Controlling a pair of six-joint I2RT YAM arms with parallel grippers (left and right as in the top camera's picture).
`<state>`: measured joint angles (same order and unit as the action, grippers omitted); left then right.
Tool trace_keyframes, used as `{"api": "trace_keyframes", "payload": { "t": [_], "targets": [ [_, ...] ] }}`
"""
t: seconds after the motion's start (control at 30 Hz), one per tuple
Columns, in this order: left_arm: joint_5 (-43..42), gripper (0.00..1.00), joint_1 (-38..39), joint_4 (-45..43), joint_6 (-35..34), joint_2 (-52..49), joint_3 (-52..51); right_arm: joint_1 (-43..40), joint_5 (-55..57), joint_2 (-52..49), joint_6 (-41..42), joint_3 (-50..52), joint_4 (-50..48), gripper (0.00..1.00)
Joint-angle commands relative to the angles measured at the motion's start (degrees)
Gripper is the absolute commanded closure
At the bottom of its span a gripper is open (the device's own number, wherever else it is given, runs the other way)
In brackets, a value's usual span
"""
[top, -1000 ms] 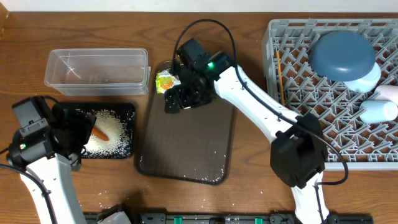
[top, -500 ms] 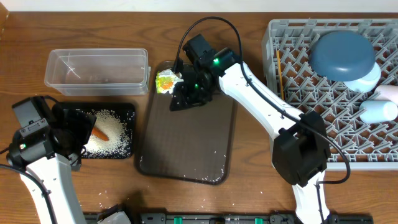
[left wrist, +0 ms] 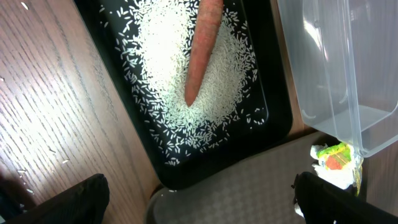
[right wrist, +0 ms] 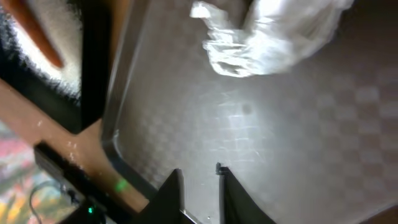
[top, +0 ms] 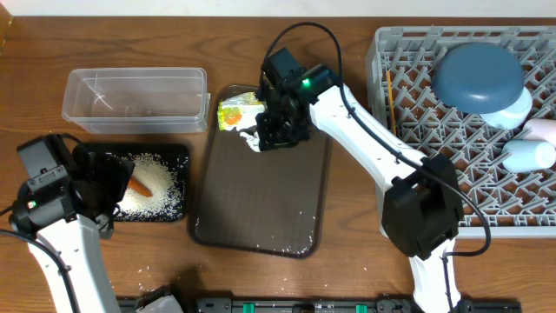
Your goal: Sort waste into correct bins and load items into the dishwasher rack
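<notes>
My right gripper [top: 271, 137] hovers over the far end of the brown serving tray [top: 261, 209]. Its fingers stand a narrow gap apart with nothing between them [right wrist: 199, 180]. Crumpled white paper [top: 251, 139] lies just left of it, ahead of the fingers in the right wrist view [right wrist: 273, 31]. The yellow-green wrapper [top: 233, 113] lies at the tray's far-left corner. My left gripper [top: 97, 176] is wide open and empty [left wrist: 199, 208] beside the black tray [top: 178, 152], which holds rice [top: 161, 187] and the carrot [top: 141, 185]. The clear tub [top: 69, 96] looks empty.
The grey rack [top: 417, 104] at the right holds the dark-blue plate [top: 479, 76], light-blue bowl [top: 514, 111], white cup [top: 530, 155] and chopsticks [top: 392, 109]. A few rice grains lie on the table [top: 152, 271] near the front edge.
My right gripper has moved right, off the wrapper, and the white paper now shows beside it. The left arm has not moved.
</notes>
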<state>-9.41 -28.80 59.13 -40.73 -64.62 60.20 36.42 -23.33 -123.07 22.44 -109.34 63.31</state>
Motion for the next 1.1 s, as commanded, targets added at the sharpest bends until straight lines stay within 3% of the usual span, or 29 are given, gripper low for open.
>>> {"api": "trace_keyframes", "payload": {
  "t": [0.0, 0.03, 0.07, 0.1, 0.6, 0.63, 0.7, 0.73, 0.77, 0.8, 0.83, 0.87, 1.07],
  "targets": [
    [0.9, 0.03, -0.2, 0.2, -0.5, -0.1, 1.2, -0.7, 4.9, 0.9, 1.7, -0.3, 0.2, 0.01],
    [0.9, 0.03, -0.2, 0.2, -0.5, -0.1, 1.2, -0.8, 4.9, 0.9, 1.7, -0.3, 0.3, 0.2],
    [0.9, 0.03, -0.2, 0.2, -0.5, -0.1, 1.2, -1.0, 4.9, 0.9, 1.5, -0.3, 0.4, 0.82],
    [0.9, 0.03, -0.2, 0.2, -0.5, -0.1, 1.2, -1.2, 4.9, 0.9, 1.5, -0.3, 0.5, 0.99],
    [1.0, 0.02, -0.2, 0.2, -0.5, -0.1, 1.2, -1.6, 4.9, 0.9, 1.5, -0.3, 1.7, 0.99],
    [1.0, 0.03, -0.2, 0.2, -0.5, -0.1, 1.2, -1.6, 4.9, 0.9, 1.5, -0.3, 1.7, 0.92],
    [1.0, 0.03, -0.2, 0.2, -0.5, -0.1, 1.2, -1.6, 4.9, 0.9, 1.5, -0.3, 1.8, 0.3],
    [0.9, 0.03, -0.2, 0.2, -0.5, -0.1, 1.2, -1.6, 4.9, 0.9, 1.5, -0.3, 1.9, 0.23],
    [1.0, 0.03, -0.2, 0.2, -0.5, -0.1, 1.2, -1.6, 4.9, 0.9, 1.5, -0.3, 1.9, 0.26],
    [0.9, 0.03, -0.2, 0.2, -0.5, -0.1, 1.2, -1.6, 4.9, 0.9, 1.5, -0.3, 1.8, 0.39],
    [0.9, 0.02, -0.2, 0.2, -0.5, -0.1, 1.2, -1.6, 4.9, 0.9, 1.5, -0.3, 1.8, 0.86],
    [1.0, 0.03, -0.2, 0.2, -0.5, -0.1, 1.2, -1.6, 4.9, 0.9, 1.6, -0.3, 1.8, 0.99],
    [1.0, 0.03, -0.2, 0.2, -0.5, -0.1, 1.2, -1.5, 5.2, 0.9, 1.5, -0.3, 1.8, 0.99]
  ]
}}
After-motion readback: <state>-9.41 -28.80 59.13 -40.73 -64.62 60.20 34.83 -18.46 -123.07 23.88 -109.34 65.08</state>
